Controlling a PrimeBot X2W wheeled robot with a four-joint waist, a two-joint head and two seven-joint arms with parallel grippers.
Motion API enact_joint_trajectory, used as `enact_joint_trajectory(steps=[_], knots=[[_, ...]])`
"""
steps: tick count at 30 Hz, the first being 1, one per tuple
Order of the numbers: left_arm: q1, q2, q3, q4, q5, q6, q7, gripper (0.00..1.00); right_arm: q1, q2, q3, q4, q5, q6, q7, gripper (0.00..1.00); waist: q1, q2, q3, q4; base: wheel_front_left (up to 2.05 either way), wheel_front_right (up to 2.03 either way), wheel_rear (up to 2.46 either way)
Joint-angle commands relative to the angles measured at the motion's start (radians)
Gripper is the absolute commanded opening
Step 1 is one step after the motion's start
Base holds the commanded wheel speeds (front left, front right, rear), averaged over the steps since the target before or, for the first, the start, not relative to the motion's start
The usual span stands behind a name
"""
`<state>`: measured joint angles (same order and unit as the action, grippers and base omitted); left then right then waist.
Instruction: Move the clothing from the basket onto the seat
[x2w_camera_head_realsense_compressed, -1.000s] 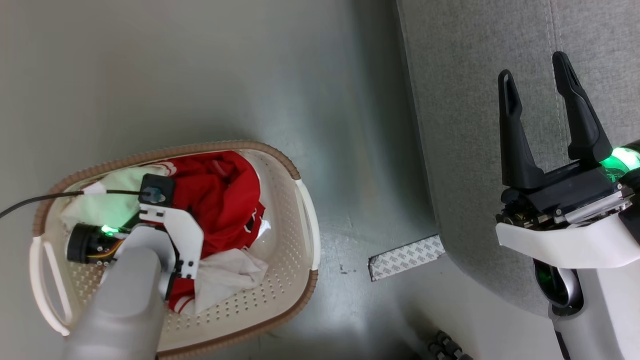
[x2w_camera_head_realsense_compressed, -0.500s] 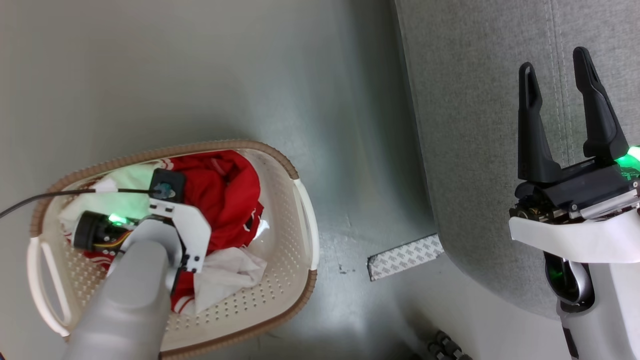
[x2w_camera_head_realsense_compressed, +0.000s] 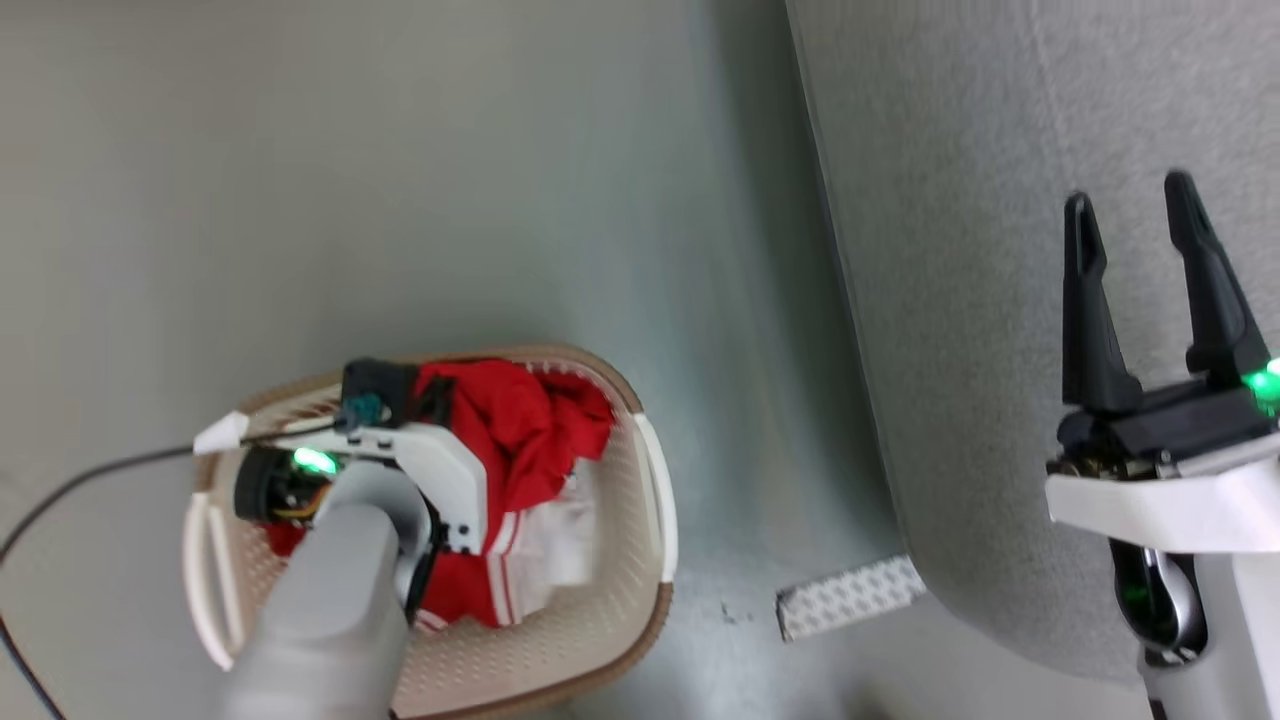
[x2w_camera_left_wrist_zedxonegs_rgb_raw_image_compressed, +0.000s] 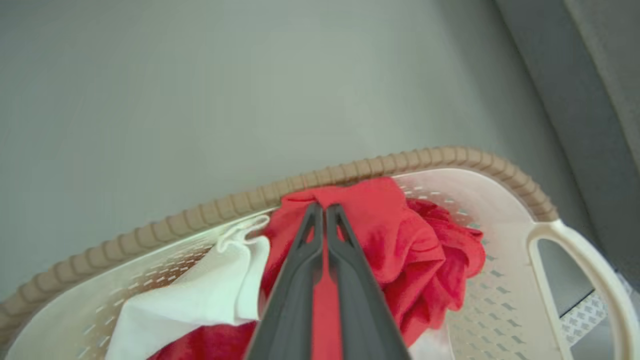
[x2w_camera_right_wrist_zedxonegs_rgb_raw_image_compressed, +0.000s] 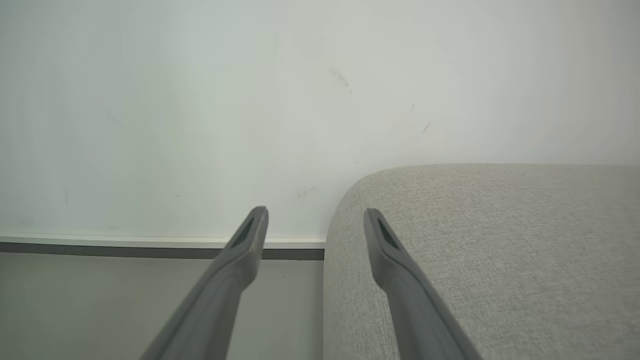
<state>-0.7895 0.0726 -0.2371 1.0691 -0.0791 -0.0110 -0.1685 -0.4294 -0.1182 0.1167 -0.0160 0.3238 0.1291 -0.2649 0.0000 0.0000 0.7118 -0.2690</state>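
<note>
We are pinching a fold of the red clothing (x2w_camera_left_wrist_zedxonegs_rgb_raw_image_compressed: 400, 240) in our left gripper (x2w_camera_left_wrist_zedxonegs_rgb_raw_image_compressed: 322, 207). Its two dark fingers are drawn almost together with a thin band of red fabric caught between them, and the bundle is sitting inside the basket (x2w_camera_left_wrist_zedxonegs_rgb_raw_image_compressed: 400, 160), bunched against the far rim with the white cloth (x2w_camera_left_wrist_zedxonegs_rgb_raw_image_compressed: 200, 295) lying beside it. The main risk, as we are judging it, is that the hold is taking in only a narrow fold. Once we are lifting, the soft fabric could be slipping out and dropping back, or trailing low enough to be snagging on the brown rim or the white handle (x2w_camera_left_wrist_zedxonegs_rgb_raw_image_compressed: 557, 227) and dragging the light basket along the floor (x2w_camera_head_realsense_compressed: 400, 150). The white cloth may also be riding up tangled with the red and falling short of the seat (x2w_camera_head_realsense_compressed: 1000, 300), which is standing well apart across a strip of bare floor. The dark cable (x2w_camera_head_realsense_compressed: 110, 473) running from our left wrist is passing over the basket rim and could be catching there. Our left forearm (x2w_camera_head_realsense_compressed: 330, 600) is reaching down into the basket from the near side, wrist bent so the fingers are pointing toward the far wall. Our right gripper (x2w_camera_head_realsense_compressed: 1129, 192) is hovering over the seat, fingers spread wide and holding nothing.
</note>
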Motion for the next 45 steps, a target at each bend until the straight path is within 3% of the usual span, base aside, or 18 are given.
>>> enact_joint_trajectory(steps=[1,11,20,31,39,45], knots=[[0.018,-0.002,0.002,-0.004,-0.013,-0.005,-0.013,0.00,0.018,-0.005,-0.007,0.006,-0.007,0.003,0.001,1.00,0.0000,0.0000,-0.065,0.034,0.00,0.00,0.00],[0.153,-0.020,0.012,-0.153,-0.191,-0.071,-0.088,0.00,0.126,-0.029,-0.041,0.038,-0.008,0.003,0.001,1.00,0.0000,0.0000,-0.263,0.093,0.00,0.00,0.00],[0.327,-0.020,-0.049,-0.403,-0.321,-0.047,-0.096,0.00,0.223,-0.036,-0.058,0.067,-0.012,0.003,0.001,1.00,0.0000,0.0000,-0.420,0.117,0.00,0.00,0.00],[0.527,-0.020,-0.004,-0.770,-0.336,-0.003,-0.096,0.00,0.352,-0.037,-0.059,0.104,-0.027,0.003,0.001,1.00,0.0000,0.0000,-0.607,0.132,0.00,0.00,0.00],[0.607,-0.020,0.049,-1.000,-0.334,-0.012,-0.096,0.00,0.400,-0.040,-0.049,0.133,-0.030,0.003,0.001,1.00,0.0000,0.0000,-0.701,0.127,0.00,0.00,0.00],[0.634,-0.020,0.069,-1.098,-0.321,-0.012,-0.096,0.00,0.417,-0.037,-0.044,0.137,-0.029,0.003,0.001,1.00,0.0000,0.0000,-0.728,0.115,0.00,0.00,0.00]])
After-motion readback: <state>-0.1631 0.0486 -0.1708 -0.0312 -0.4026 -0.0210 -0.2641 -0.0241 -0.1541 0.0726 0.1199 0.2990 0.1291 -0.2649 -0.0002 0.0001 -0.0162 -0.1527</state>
